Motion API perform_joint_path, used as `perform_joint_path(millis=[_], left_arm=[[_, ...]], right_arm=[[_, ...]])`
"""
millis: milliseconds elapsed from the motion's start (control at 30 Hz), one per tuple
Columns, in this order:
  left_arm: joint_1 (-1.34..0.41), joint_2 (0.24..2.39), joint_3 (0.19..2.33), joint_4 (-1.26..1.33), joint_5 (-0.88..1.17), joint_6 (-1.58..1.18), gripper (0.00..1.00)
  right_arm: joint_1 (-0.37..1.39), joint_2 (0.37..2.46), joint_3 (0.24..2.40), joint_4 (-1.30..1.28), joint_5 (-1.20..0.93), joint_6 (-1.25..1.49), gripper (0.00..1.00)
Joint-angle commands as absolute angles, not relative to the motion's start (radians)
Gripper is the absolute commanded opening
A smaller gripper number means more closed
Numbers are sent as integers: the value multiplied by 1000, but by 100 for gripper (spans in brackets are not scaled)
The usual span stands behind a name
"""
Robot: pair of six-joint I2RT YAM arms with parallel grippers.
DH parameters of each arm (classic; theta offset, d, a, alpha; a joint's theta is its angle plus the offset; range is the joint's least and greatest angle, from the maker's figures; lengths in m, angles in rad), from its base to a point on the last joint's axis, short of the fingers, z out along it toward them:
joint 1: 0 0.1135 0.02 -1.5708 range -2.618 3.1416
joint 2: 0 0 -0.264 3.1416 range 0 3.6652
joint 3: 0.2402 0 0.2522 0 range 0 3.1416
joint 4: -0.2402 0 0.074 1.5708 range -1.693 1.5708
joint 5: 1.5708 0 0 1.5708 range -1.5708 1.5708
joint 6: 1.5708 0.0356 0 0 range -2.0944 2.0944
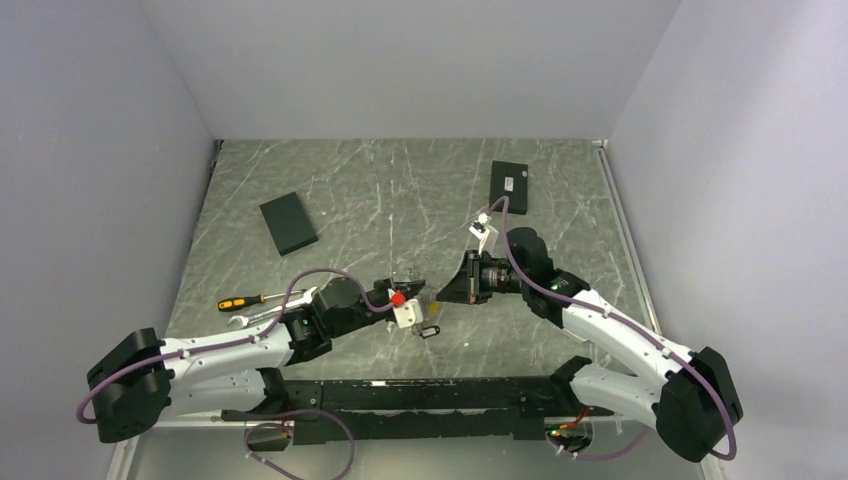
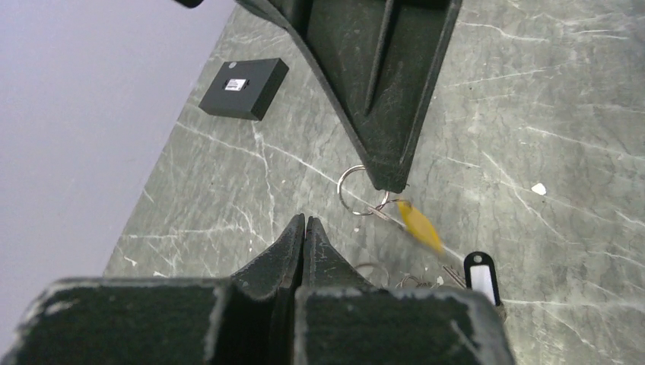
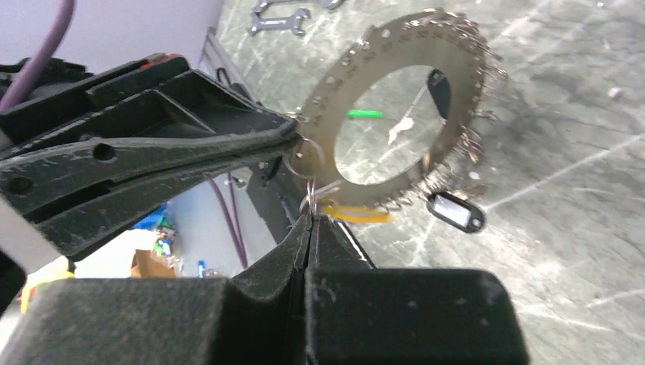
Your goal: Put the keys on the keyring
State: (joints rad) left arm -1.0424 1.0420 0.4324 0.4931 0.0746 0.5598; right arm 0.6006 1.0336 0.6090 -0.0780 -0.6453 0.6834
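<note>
The keyring (image 3: 395, 49), a flat silver loop edged with many small split rings, shows in the right wrist view, just beyond the tip of my left gripper's fingers (image 3: 190, 144). My left gripper (image 2: 304, 220) is shut on the flat silver loop. My right gripper (image 3: 308, 218) is shut on a small split ring (image 2: 351, 190). The orange-yellow key (image 2: 420, 226) hangs blurred from that ring. It also shows in the right wrist view (image 3: 354, 214). The two grippers meet tip to tip at the table's middle (image 1: 430, 293).
A black oval tag (image 2: 481, 275) lies by the keys. An orange-handled screwdriver (image 1: 245, 300) and a silver wrench (image 1: 255, 318) lie behind my left arm. Two black boxes sit at the back, one on the left (image 1: 288, 222) and one on the right (image 1: 510, 187).
</note>
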Motion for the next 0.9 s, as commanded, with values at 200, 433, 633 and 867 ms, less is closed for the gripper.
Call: perform_joint_path(millis=[200,433,633,867], left_arm=[[-1046,957,430,534,2,454,0],[-1045,869,381,570,2,368,0],[-1045,772,354,562,5,303,0],[-1045,735,323,610,2,256,0]], right_arm=[[597,1029,630,-131,-540,591,0],[597,1039,653,-70,-583,545,0],[600,1023,658,33,-648,539,0],[642,1012,657,63,-625,510,0]])
